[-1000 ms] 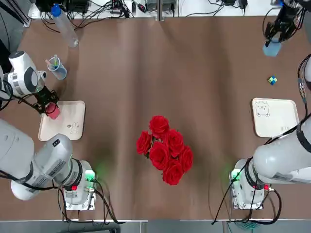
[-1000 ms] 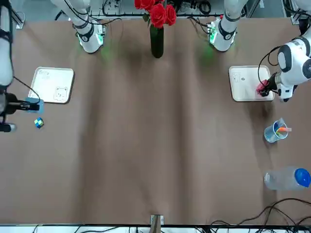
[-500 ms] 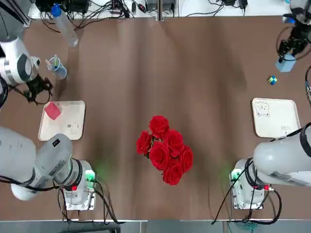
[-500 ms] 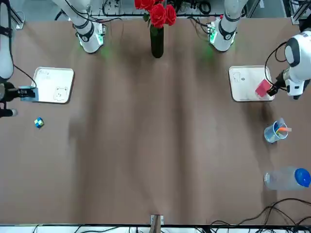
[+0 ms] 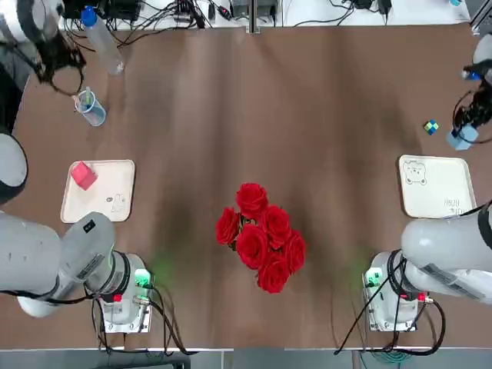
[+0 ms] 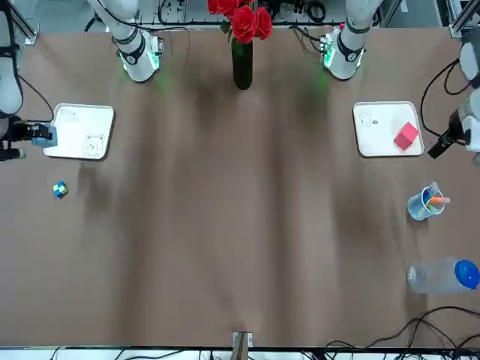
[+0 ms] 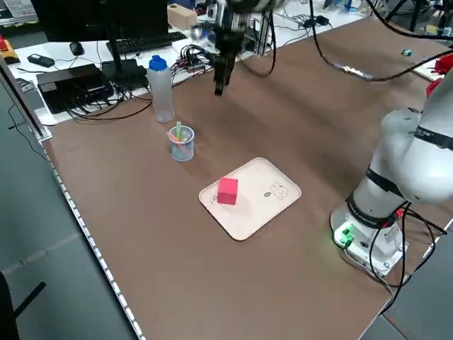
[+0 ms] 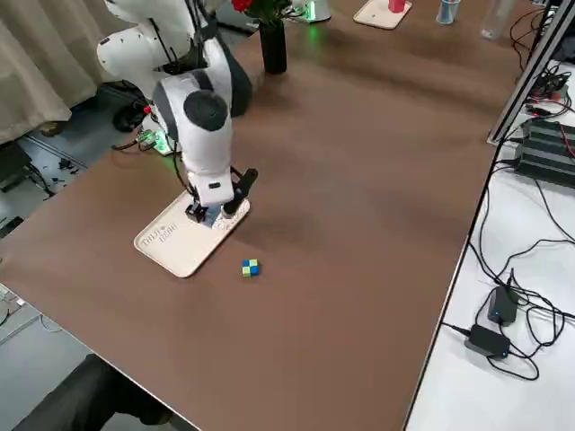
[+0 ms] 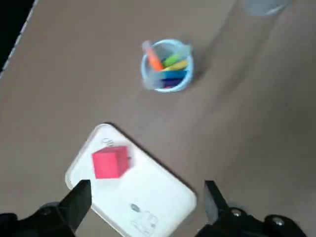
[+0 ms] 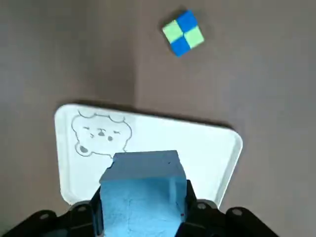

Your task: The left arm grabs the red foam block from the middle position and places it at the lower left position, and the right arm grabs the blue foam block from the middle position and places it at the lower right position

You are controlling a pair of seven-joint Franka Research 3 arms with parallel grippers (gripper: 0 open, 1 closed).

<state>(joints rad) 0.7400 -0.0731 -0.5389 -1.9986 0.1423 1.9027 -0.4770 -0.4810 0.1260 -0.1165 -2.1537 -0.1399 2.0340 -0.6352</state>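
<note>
The red foam block [image 5: 83, 175] lies free on the left white tray [image 5: 115, 201], at its far left corner, also seen as the red block [image 9: 109, 163] in the left wrist view. My left gripper [image 9: 145, 207] is open and empty, high above the table beyond the tray, near the far left edge [image 7: 219, 81]. My right gripper [image 10: 143, 217] is shut on the blue foam block [image 10: 143, 190]. It holds that blue block [image 5: 462, 138] high above the far edge of the right white tray [image 5: 434, 204].
A small green-and-blue cube [image 5: 431, 127] lies just beyond the right tray. A cup of coloured sticks [image 5: 90, 108] and a standing water bottle [image 5: 101, 42] sit far left. A vase of red roses [image 5: 260, 237] stands between the arm bases.
The left gripper let go of the red block on the left tray, then rose and drew away toward the far edge. The right gripper carried the blue block toward the right tray.
</note>
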